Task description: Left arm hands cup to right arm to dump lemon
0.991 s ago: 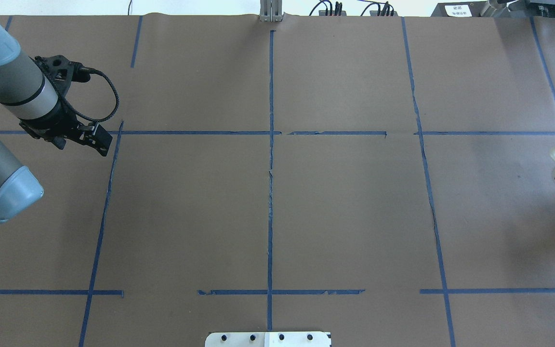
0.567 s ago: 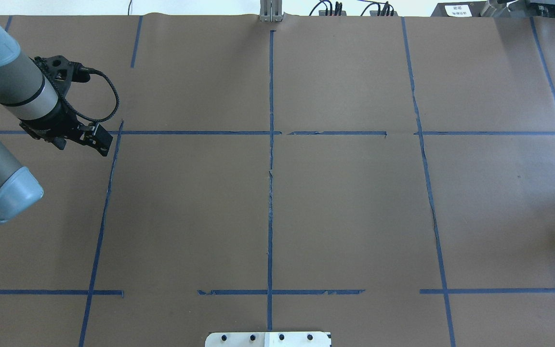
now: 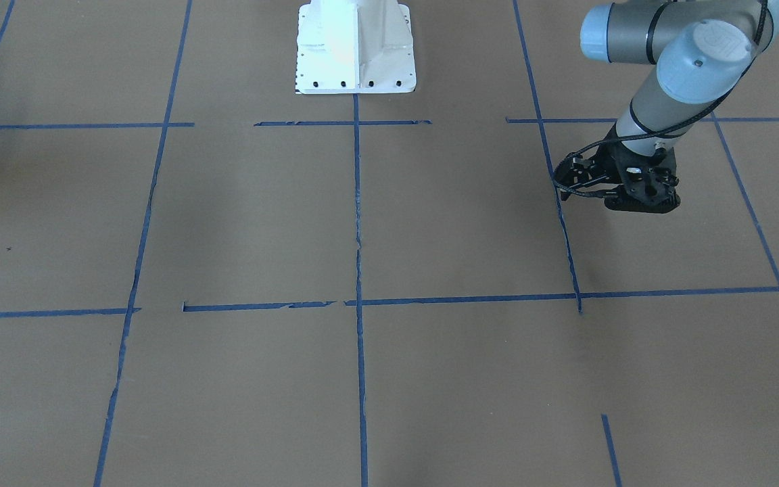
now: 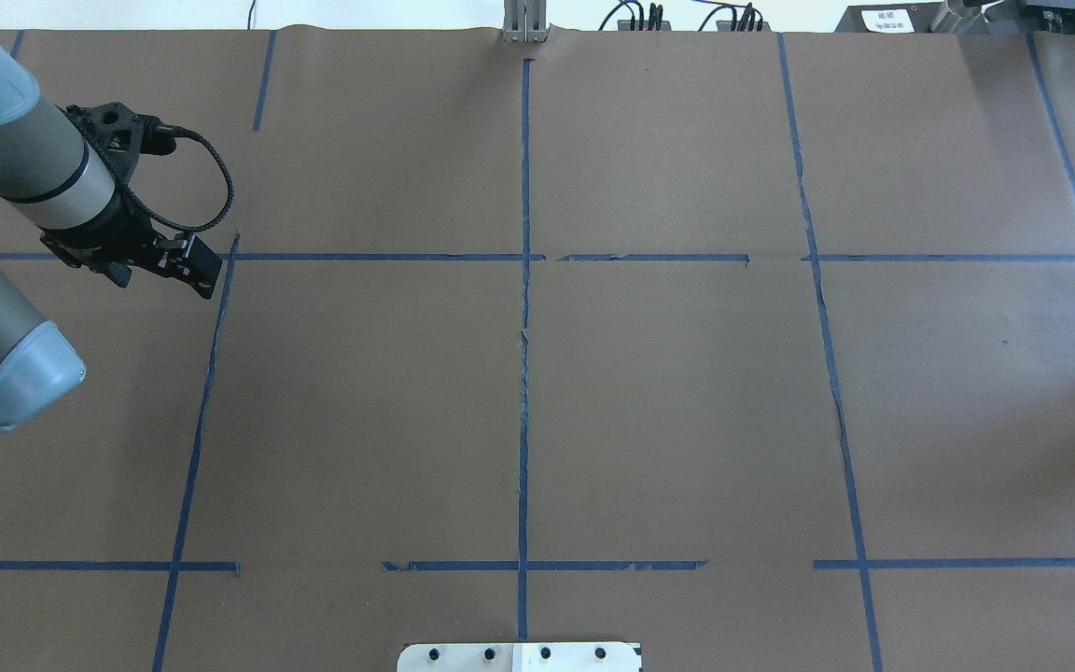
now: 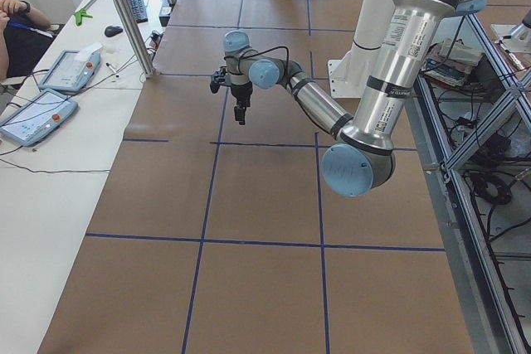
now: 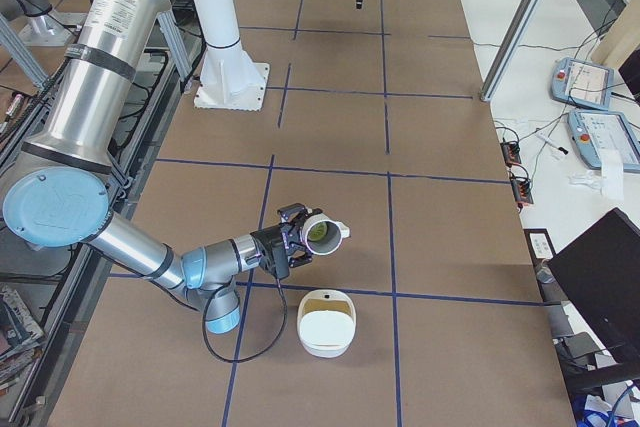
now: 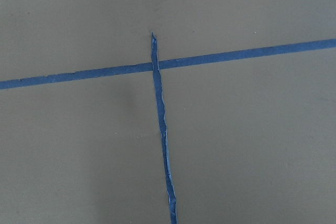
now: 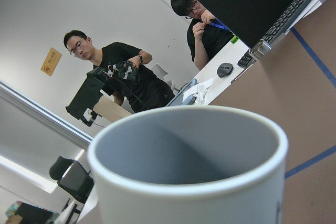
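The cup [image 6: 331, 223], a white mug, hangs tilted on its side above the table at the end of the near right arm. Its mouth faces the exterior right camera, and the yellow-green lemon [image 6: 317, 235] sits inside. My right gripper [image 6: 290, 243] is closed on the cup's side. In the right wrist view the cup [image 8: 189, 182] fills the bottom, its grey inside showing, with the lemon hidden. My left gripper [image 4: 203, 273] [image 3: 567, 182] hovers far off over a tape crossing, open and holding nothing.
A white handled container [image 6: 327, 324] stands on the table just below the tilted cup. The robot's white base [image 3: 356, 47] is at the table's edge. Two people [image 8: 131, 77] sit beyond the side desk, which holds tablets [image 5: 37, 113] beside a metal post [image 5: 124, 14].
One second ago the cup and the right gripper's tip showed at the overhead view's right edge. They have since left that view. The left gripper has barely shifted.
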